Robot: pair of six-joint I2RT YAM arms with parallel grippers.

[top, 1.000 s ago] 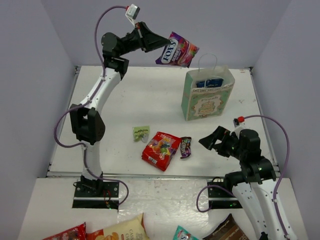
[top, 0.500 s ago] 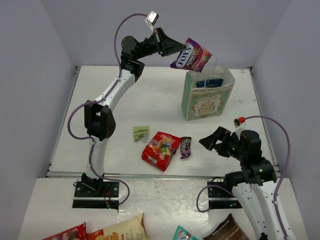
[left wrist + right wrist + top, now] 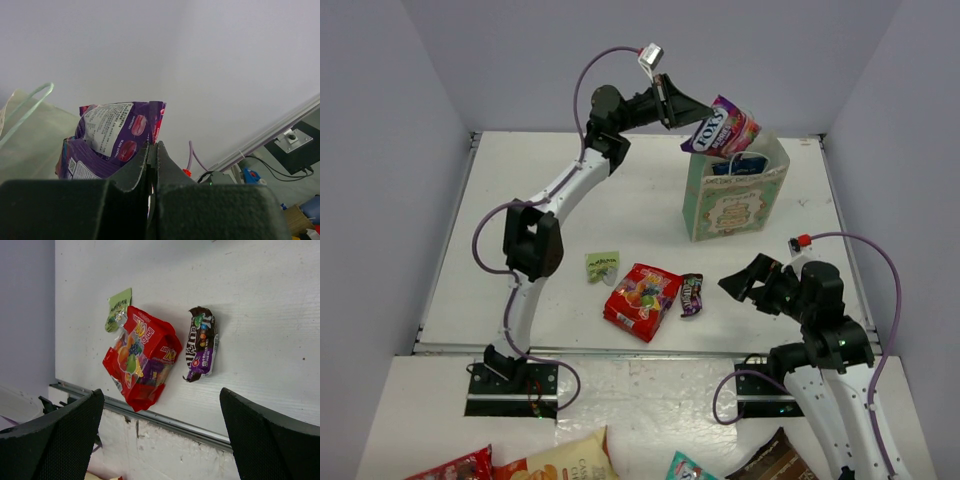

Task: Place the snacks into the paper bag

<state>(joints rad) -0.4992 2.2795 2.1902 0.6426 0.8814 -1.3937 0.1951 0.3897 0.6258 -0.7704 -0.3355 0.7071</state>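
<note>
Far right on the table point(image 3: 650, 215): paper bag point(image 3: 735, 205) standing upright, chip bag point(image 3: 746, 165) down inside it. Right over its left rim, candy pack point(image 3: 724, 128) hanging pinched in the left gripper point(image 3: 704, 108). Nearer the front, mid-table, left to right: tiny packet point(image 3: 602, 265), big candy bag point(image 3: 643, 299), slim packet point(image 3: 692, 295) just beside that. Right gripper point(image 3: 742, 283) off to the right of the row, touching nothing.
</note>
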